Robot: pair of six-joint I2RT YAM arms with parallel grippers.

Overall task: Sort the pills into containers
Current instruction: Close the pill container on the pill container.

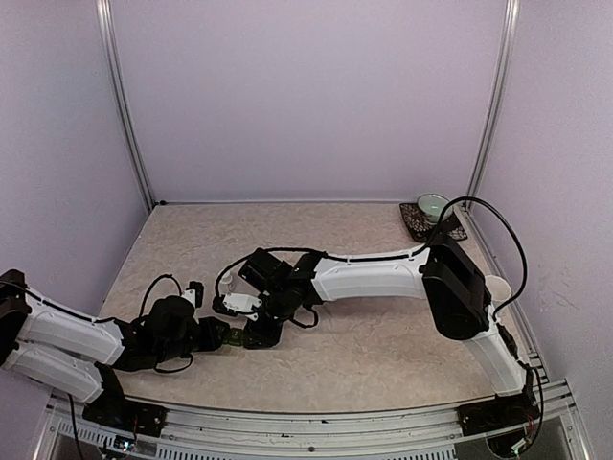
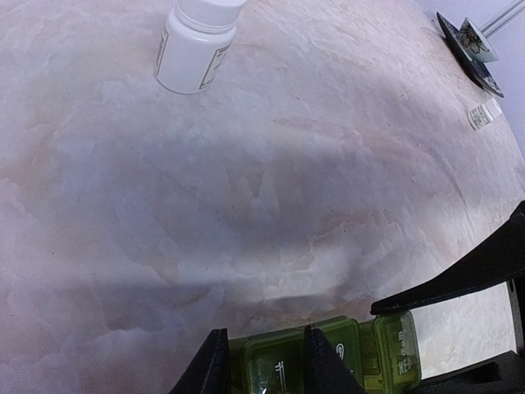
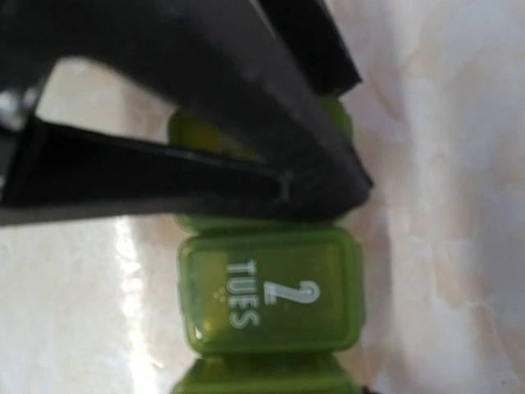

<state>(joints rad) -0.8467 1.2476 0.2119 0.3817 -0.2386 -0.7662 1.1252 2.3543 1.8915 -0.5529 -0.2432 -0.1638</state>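
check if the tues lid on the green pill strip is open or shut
Shut: in the right wrist view the TUES lid of the green pill strip lies flat, no gap.

Soft, even light. A broad grey shadow crosses the table (image 2: 369, 123) in the left wrist view; the containers (image 3: 271, 300) are blurred close-up.

Only readable text: middle lid (image 3: 269, 300) of the green pill containers (image 3: 332, 246) says "2 TUES" in white print, seen sideways in the right wrist view. Left wrist view: the strip's lids carry pale marks, too blurred to read. White pill bottle (image 2: 195, 49) has a printed label, text too small. Small white bottle (image 2: 484, 113) at far right is also labelled, illegible.
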